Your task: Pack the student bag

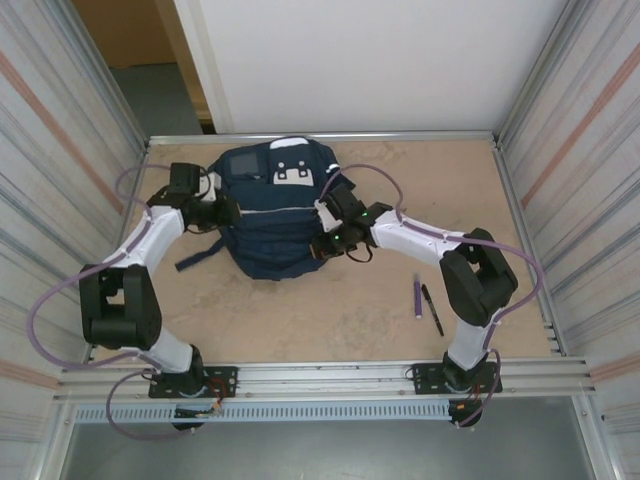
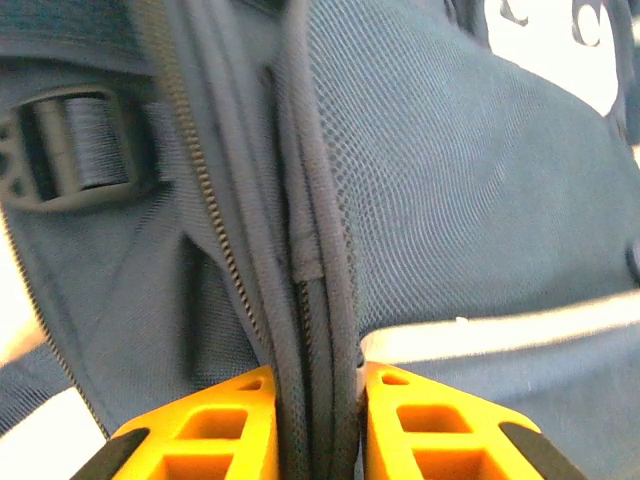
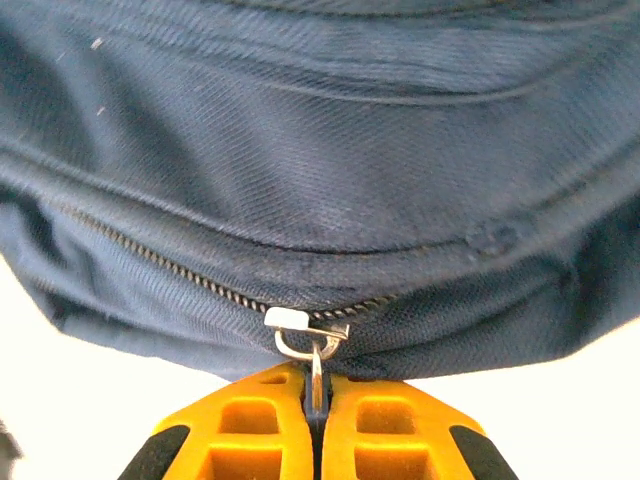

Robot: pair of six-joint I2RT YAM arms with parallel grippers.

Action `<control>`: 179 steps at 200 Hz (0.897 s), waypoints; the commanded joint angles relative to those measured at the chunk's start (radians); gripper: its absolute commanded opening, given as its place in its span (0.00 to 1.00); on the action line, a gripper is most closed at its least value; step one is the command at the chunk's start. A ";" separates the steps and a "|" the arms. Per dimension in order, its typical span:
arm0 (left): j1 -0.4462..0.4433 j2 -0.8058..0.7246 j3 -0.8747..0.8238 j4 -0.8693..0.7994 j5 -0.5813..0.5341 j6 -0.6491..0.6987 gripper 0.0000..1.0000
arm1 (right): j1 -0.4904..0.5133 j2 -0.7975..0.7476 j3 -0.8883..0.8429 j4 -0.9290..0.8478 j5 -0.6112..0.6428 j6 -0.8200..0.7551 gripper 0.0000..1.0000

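The student bag (image 1: 270, 215), navy with white patches, lies in the middle of the table. My left gripper (image 1: 228, 212) is against its left side. In the left wrist view the orange fingers (image 2: 230, 420) are either side of a thick piped seam (image 2: 320, 300) of the bag (image 2: 470, 180) beside a zip, and my left gripper (image 2: 318, 378) is opening. My right gripper (image 1: 325, 243) is at the bag's lower right side. In the right wrist view that gripper (image 3: 318, 380) is shut on the metal zipper pull (image 3: 317, 362), which hangs from the slider (image 3: 298, 321) on the bag (image 3: 330, 160).
A purple pen (image 1: 418, 297) and a black pen (image 1: 432, 309) lie on the table to the right, near the right arm's elbow. A dark strap (image 1: 200, 255) trails from the bag's left side. A strap buckle (image 2: 70, 150) sits left of the seam. Metal rails edge the table.
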 commanded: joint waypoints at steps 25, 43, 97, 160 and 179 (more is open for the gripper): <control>0.015 0.095 0.074 0.005 -0.008 -0.067 0.35 | 0.106 0.083 0.085 -0.002 -0.085 0.082 0.00; -0.003 0.002 -0.064 0.061 -0.018 -0.125 0.40 | 0.107 0.104 0.089 0.023 -0.088 0.082 0.00; -0.106 -0.232 -0.315 0.099 -0.082 -0.330 0.50 | 0.128 0.138 0.032 0.145 -0.121 0.099 0.00; -0.250 -0.209 -0.350 0.141 -0.197 -0.537 0.49 | 0.173 0.149 0.039 0.197 -0.130 0.115 0.00; -0.268 -0.209 -0.382 0.152 -0.240 -0.624 0.49 | 0.181 0.143 0.034 0.214 -0.126 0.118 0.00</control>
